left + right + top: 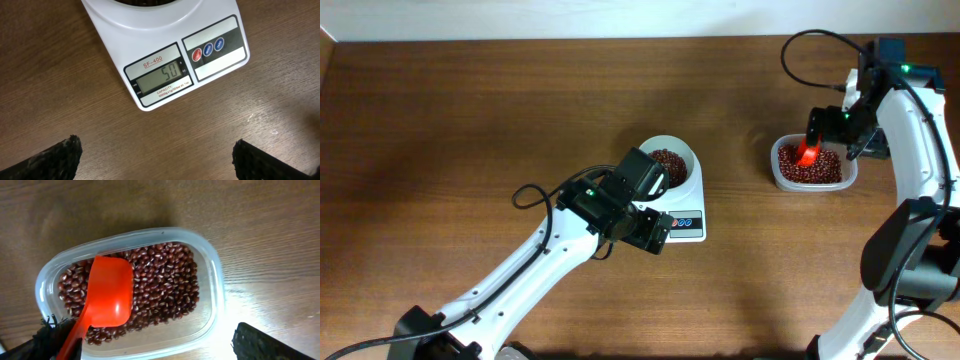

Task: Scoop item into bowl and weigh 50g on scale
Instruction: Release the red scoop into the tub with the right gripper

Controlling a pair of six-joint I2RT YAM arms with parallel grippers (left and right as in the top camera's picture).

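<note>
The white scale (688, 200) stands mid-table, carrying the white bowl (684, 152), which holds dark red-brown beans (668, 160). In the left wrist view the scale (150, 30) shows 50 on its display (162, 79). My left gripper (658, 232) hovers over the table at the scale's front, open and empty (155, 160). More beans (165, 285) fill a clear plastic container (778, 172) at the right. A red scoop (107, 292) lies on them, its handle by one finger. My right gripper (840, 140) is open above the container (160, 345).
The clear container (215, 280) sits about a hand's width right of the scale. Three round buttons (207, 48) are on the scale's front. The left arm lies across the front left of the table and the right arm stands along the right edge.
</note>
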